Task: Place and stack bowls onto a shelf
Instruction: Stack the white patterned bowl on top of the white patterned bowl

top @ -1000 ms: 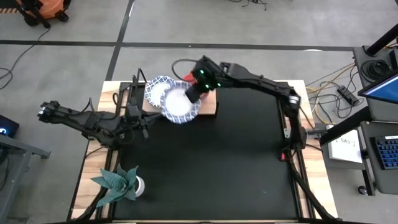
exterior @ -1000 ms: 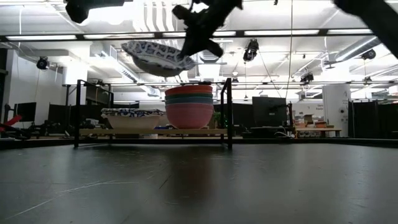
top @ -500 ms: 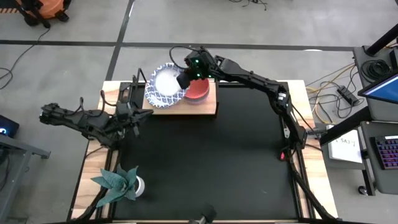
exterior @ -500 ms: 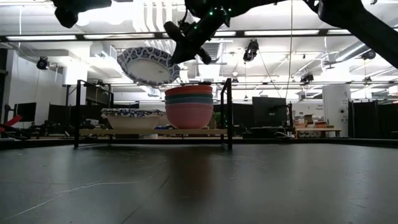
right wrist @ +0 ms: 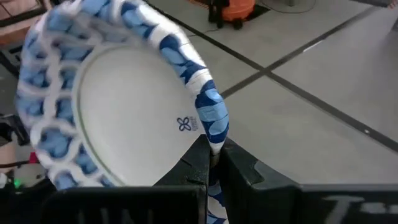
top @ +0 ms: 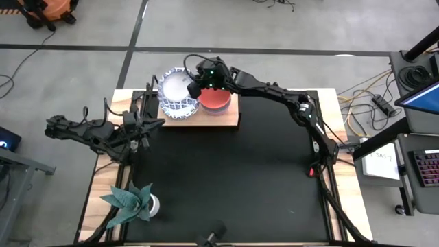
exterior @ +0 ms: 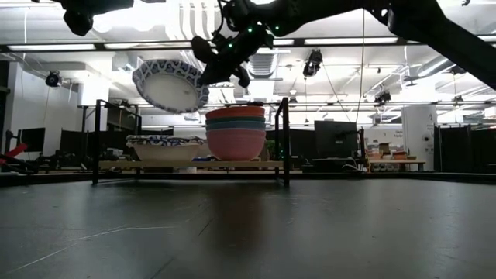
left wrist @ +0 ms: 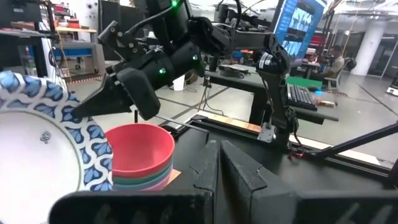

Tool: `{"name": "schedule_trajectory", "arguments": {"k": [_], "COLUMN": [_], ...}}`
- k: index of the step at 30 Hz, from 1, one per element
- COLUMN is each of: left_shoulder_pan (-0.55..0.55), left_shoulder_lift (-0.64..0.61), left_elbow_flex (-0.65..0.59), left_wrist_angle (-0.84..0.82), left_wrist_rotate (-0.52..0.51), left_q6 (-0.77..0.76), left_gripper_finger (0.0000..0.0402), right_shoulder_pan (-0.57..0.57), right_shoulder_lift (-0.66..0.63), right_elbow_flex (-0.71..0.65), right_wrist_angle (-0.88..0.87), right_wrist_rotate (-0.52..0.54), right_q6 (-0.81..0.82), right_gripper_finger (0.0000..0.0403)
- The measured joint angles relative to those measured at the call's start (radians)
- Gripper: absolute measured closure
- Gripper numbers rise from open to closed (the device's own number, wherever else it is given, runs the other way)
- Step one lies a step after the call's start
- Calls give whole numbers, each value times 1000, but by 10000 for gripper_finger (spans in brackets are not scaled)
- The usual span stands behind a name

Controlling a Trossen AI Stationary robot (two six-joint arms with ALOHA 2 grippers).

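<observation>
My right gripper (top: 194, 90) is shut on a white bowl with a blue-patterned rim (top: 175, 92), which it carries above the left part of the wooden shelf (top: 221, 121). In the low view this bowl (exterior: 169, 85) hangs tilted over another patterned bowl (exterior: 164, 149) that rests on the shelf board (exterior: 194, 164). Beside it a stack of plain bowls (exterior: 235, 133), red on top (top: 215, 101), stands on the board. My left gripper (top: 155, 123) is shut and holds nothing, left of the shelf's near corner. My right gripper pinches the bowl's patterned rim (right wrist: 212, 138) between its two fingers, one on the bowl's inner side and one on its outer side. The fingers reach it from the table's right, slanting slightly down. The bowl is lifted clear and tilted, extending leftward from the fingers (exterior: 208, 68).
Thin black posts (exterior: 284, 139) stand at the shelf's corners. A large black mat (top: 233, 178) covers the table in front of the shelf. A green leafy plant in a small pot (top: 130, 202) stands near the table's near left corner.
My right gripper has carried the patterned bowl from over the shelf's near edge toward the far left, and it now hangs over the bowl on the shelf's left part. The bowl has tipped further. My left gripper has drawn back a little toward the table's left edge.
</observation>
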State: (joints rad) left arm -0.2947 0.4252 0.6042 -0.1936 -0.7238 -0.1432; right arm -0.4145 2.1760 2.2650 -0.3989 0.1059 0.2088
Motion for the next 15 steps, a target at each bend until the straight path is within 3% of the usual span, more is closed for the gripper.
{"name": "schedule_trajectory", "arguments": {"k": [11, 15], "left_shoulder_pan": [0, 0], "left_shoulder_lift": [-3, -2], "left_elbow_flex": [-1, -1], "left_wrist_angle": [0, 0], "left_wrist_rotate": [0, 0], "left_q6": [15, 15], "left_gripper_finger": [402, 402], "right_shoulder_pan": [4, 6], "right_shoulder_lift": [48, 65], "right_elbow_flex": [0, 0], "right_wrist_angle": [34, 44], "right_wrist_rotate": [-9, -57], "right_q6": [-10, -64], "right_gripper_finger": [390, 390]}}
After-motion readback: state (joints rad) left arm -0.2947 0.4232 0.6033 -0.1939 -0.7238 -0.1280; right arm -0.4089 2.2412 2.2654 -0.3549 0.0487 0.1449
